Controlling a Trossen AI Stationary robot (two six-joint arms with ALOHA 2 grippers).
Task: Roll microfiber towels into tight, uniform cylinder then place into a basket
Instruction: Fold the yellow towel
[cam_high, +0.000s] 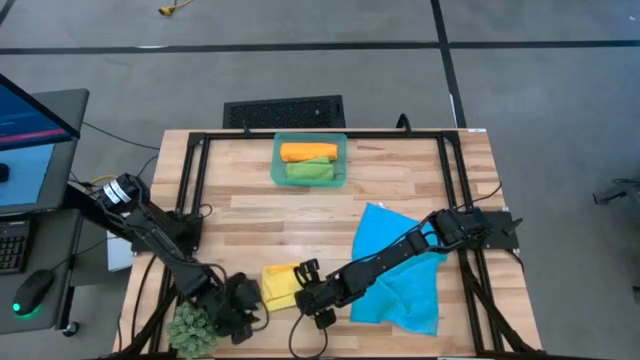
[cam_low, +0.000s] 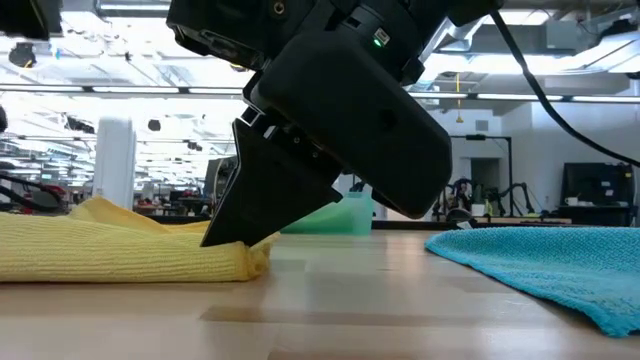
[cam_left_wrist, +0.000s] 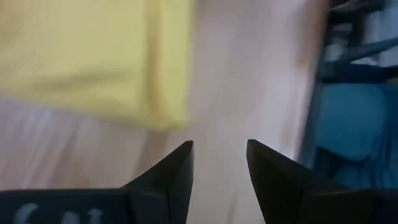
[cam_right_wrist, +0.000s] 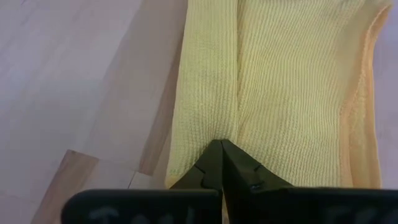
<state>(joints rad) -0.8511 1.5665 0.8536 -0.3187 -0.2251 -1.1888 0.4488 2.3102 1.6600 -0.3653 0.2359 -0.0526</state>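
The yellow towel (cam_high: 280, 285) lies folded in a small rectangle on the wooden table near its front edge. My right gripper (cam_right_wrist: 221, 144) is shut, its tips down on the towel's right end (cam_low: 245, 255). My left gripper (cam_left_wrist: 219, 146) hangs open just left of the yellow towel (cam_left_wrist: 93, 56), above the table, with nothing between its fingers. The blue towel (cam_high: 405, 275) lies spread out under my right arm. The teal basket (cam_high: 278, 160) at the far middle holds an orange roll (cam_high: 307, 151) and a green roll (cam_high: 308, 171). My right gripper sets its shut fingertips (cam_right_wrist: 214, 158) on the yellow towel's top, at a crease (cam_right_wrist: 237, 118) near the towel's right end. The fingers slant down from the table's right. The towel lies flat on the table; whether a layer is caught between the tips, I cannot tell.
A spiky green plant ball (cam_high: 192, 328) sits at the front left corner, close to my left gripper. Black frame rails (cam_high: 195, 180) run along the table's left, right and far sides. Bare wood lies between the basket and the towels.
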